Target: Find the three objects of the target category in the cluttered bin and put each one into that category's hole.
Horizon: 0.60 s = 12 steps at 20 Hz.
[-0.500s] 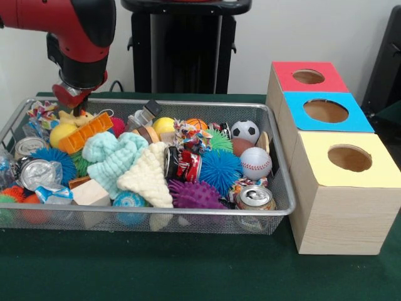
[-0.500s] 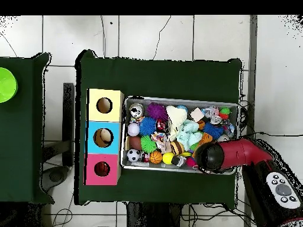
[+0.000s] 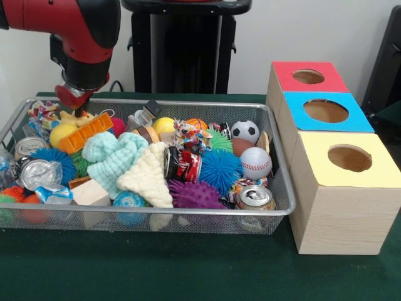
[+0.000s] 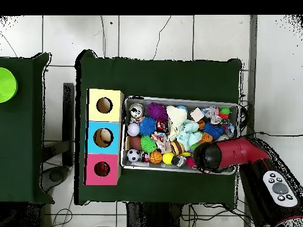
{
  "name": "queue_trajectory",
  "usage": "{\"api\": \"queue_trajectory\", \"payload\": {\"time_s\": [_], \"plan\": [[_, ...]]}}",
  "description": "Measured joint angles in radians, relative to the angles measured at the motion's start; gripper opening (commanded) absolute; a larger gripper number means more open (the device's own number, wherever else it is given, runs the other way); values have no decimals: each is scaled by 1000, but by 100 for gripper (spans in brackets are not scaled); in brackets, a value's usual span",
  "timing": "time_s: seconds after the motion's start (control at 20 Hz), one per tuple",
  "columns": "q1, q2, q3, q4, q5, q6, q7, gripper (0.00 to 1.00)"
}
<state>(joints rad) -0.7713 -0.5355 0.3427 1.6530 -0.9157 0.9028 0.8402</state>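
The gripper [image 3: 78,108] hangs over the far left corner of the bin [image 3: 276,210], just above a small yellow plush [image 3: 75,117]. Its tips are very close to the plush or touching it; I cannot tell which, and I cannot tell if the jaws are open or closed. The plush lies behind an orange comb-like toy [image 3: 85,133] and beside a yellow ball [image 3: 61,133]. In the overhead view the red arm [image 4: 228,155] covers that corner of the bin [image 4: 177,99]. The red box [image 3: 308,76] stands at the right of the bin, behind the blue box [image 3: 326,111], and its hole [image 3: 308,76] is empty as far as I can see.
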Motion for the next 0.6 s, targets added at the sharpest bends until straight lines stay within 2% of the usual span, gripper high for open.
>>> {"api": "queue_trajectory", "payload": {"time_s": [0.4,0.6], "plan": [[1,-7,0,7,2,0,0,0],[1,-48,2,47,32,0,0,0]]}}
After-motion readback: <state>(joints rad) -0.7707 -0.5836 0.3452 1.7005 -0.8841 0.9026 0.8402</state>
